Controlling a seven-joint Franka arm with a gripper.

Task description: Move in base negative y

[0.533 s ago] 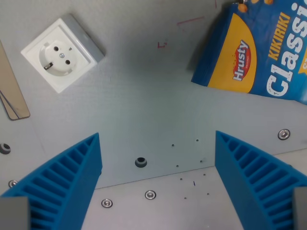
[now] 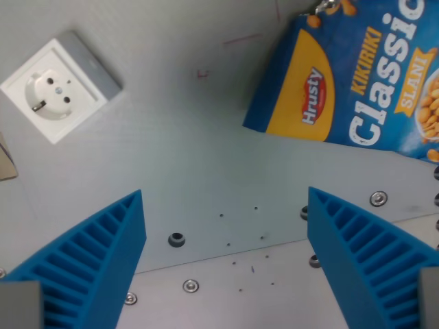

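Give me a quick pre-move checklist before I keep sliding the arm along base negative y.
1. Pincer empty: ok, nothing sits between the blue fingers.
2. Jaws open: ok, they stand wide apart at the wrist view's left and right.
3. Snack bag clear of the fingers: ok, it lies apart from them at the upper right of the wrist view.
4. Wall socket clear of the fingers: ok, it lies apart at the upper left.
5. Height above the table: cannot tell from this one view.
6. Path along base negative y: cannot tell, the view does not show which way that axis runs.
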